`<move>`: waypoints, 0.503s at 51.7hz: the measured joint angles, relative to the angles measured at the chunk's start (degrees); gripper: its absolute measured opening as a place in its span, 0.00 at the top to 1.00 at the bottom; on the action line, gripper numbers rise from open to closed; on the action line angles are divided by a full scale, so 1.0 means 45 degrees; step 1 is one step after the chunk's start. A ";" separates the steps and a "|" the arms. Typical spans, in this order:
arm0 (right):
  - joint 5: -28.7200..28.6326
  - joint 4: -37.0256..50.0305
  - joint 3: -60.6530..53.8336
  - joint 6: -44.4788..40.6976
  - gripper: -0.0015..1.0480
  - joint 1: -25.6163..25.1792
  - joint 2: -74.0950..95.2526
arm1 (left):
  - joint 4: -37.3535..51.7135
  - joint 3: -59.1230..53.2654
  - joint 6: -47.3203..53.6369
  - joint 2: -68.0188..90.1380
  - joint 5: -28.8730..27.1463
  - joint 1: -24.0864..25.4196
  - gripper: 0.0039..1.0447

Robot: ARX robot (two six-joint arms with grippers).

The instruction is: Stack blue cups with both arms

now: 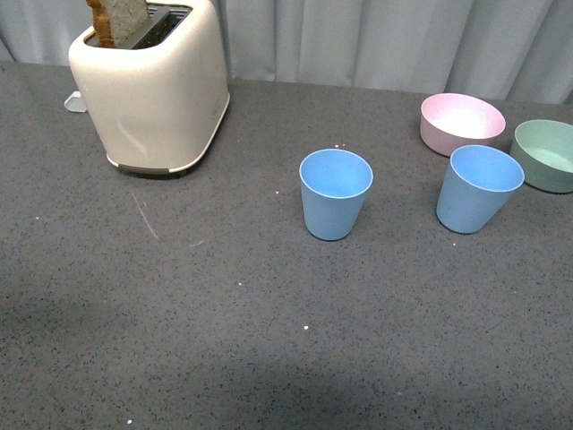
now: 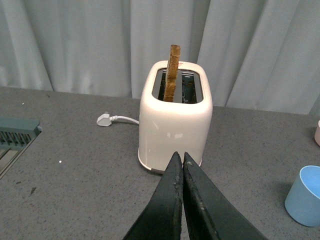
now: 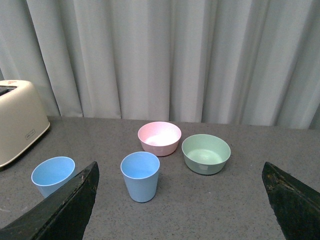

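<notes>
Two light-blue cups stand upright and apart on the grey table. One cup (image 1: pixel 335 193) is near the middle, the other cup (image 1: pixel 478 187) is to its right, in front of the bowls. Neither arm shows in the front view. In the right wrist view both cups show, one (image 3: pixel 141 176) nearer the bowls and one (image 3: pixel 52 175) partly behind a finger. My right gripper (image 3: pixel 180 200) is open and empty, back from the cups. My left gripper (image 2: pixel 180 162) is shut and empty, pointing at the toaster; a cup (image 2: pixel 305 196) shows at that view's edge.
A cream toaster (image 1: pixel 152 85) with a slice of toast stands at the back left, its plug (image 2: pixel 105 119) lying beside it. A pink bowl (image 1: pixel 461 123) and a green bowl (image 1: pixel 548 154) sit at the back right. A grey curtain hangs behind the table.
</notes>
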 joint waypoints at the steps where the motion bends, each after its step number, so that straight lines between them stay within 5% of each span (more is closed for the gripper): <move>1: 0.0000 0.0000 0.0000 0.0000 0.09 0.0000 0.0000 | -0.0068 -0.0039 0.0000 -0.0102 0.0034 0.0024 0.97; 13: 0.0000 0.0005 0.0000 0.0000 0.09 0.0000 0.0000 | -0.2215 -0.0840 0.0005 -0.3070 0.1185 0.1258 0.97; 26: 0.0000 0.0000 0.0000 0.0000 0.09 0.0000 0.0000 | -0.4362 -0.1117 0.0005 -0.5615 0.1248 0.1297 0.97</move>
